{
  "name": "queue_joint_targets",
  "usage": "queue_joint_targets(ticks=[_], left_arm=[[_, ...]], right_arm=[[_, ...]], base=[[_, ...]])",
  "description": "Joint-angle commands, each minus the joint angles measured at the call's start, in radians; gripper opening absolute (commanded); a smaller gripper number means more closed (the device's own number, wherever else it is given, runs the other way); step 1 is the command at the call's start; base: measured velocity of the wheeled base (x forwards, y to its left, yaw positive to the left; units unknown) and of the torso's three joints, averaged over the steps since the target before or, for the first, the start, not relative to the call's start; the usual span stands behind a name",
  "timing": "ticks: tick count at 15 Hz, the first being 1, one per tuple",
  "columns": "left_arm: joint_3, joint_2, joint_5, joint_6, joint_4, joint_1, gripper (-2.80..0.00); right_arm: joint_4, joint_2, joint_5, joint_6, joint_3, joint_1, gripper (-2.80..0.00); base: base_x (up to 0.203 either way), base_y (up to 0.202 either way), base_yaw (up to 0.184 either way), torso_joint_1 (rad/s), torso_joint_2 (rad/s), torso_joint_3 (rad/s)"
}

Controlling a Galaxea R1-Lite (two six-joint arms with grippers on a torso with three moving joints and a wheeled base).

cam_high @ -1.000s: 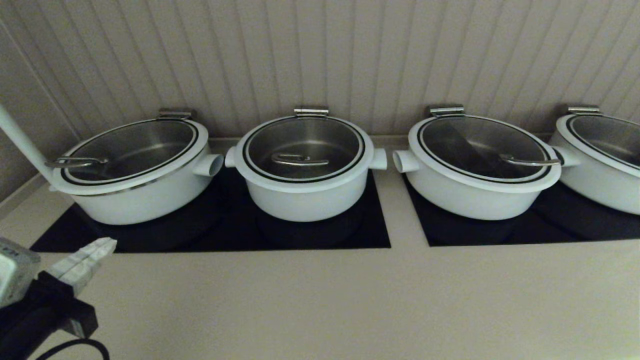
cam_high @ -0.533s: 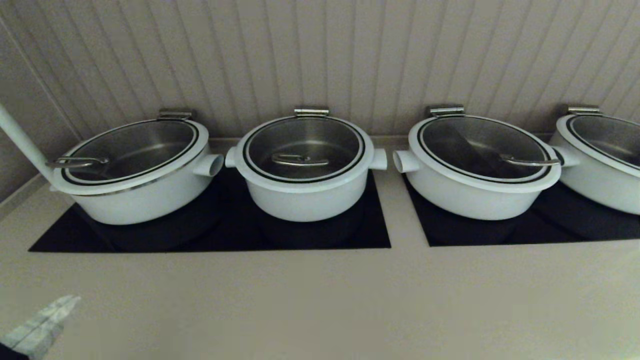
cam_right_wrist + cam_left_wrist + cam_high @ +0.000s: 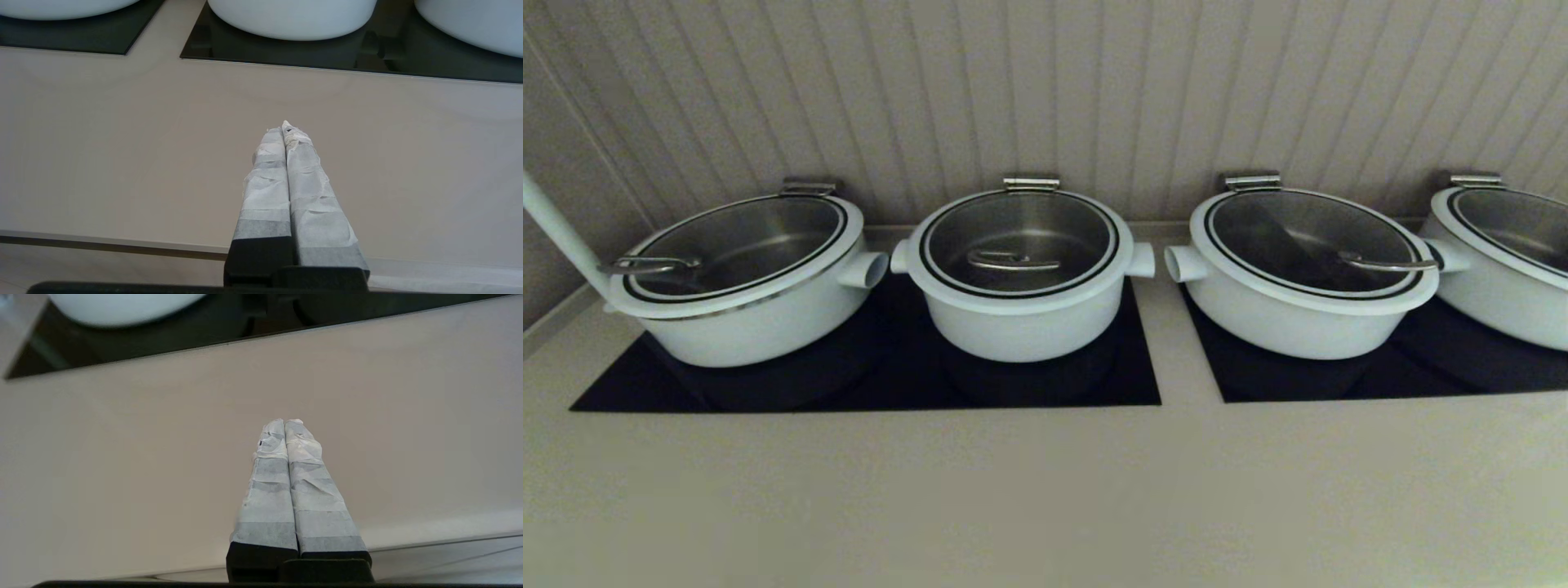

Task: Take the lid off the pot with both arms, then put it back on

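The small deep white pot [image 3: 1021, 322] stands second from the left on a black cooktop. Its round glass lid [image 3: 1019, 241] rests on it, with the arched steel handle [image 3: 1011, 261] at the centre. Neither arm shows in the head view. My left gripper [image 3: 284, 422] is shut and empty over the beige counter near its front edge. My right gripper [image 3: 284, 127] is shut and empty over the counter too, short of the cooktops.
Wider white pots with glass lids stand left [image 3: 743, 278], right [image 3: 1307, 269] and far right [image 3: 1503, 253] of the pot. Two black cooktops [image 3: 1045, 384] [image 3: 1307, 380] lie under them. A ribbed wall rises behind. The beige counter [image 3: 1045, 490] runs along the front.
My left gripper has drawn back down and to the left, out of the head view. The pots and lids have not moved.
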Motion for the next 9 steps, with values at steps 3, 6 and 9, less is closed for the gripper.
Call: queue_joint_targets(ticks=[3,6,9], left_arm=[[0.000,-0.111,0.005,-0.041,0.027,-0.023,-2.80],[-0.007,-0.232,0.032,-0.064,0.080,-0.039,-2.80],[-0.001,-0.298,0.080,-0.024,0.092,-0.041,-2.80]], right_arm=[[0.000,0.000,0.001,-0.001,0.000,0.000,-2.80],[0.000,0.000,0.001,-0.001,0.000,0.000,-2.80],[0.000,0.000,0.001,-0.001,0.000,0.000,-2.80]], base=[[0.000,0.000,0.000,0.000,0.00,0.000],[0.000,0.000,0.000,0.000,0.00,0.000],[0.000,0.000,0.000,0.000,0.00,0.000]])
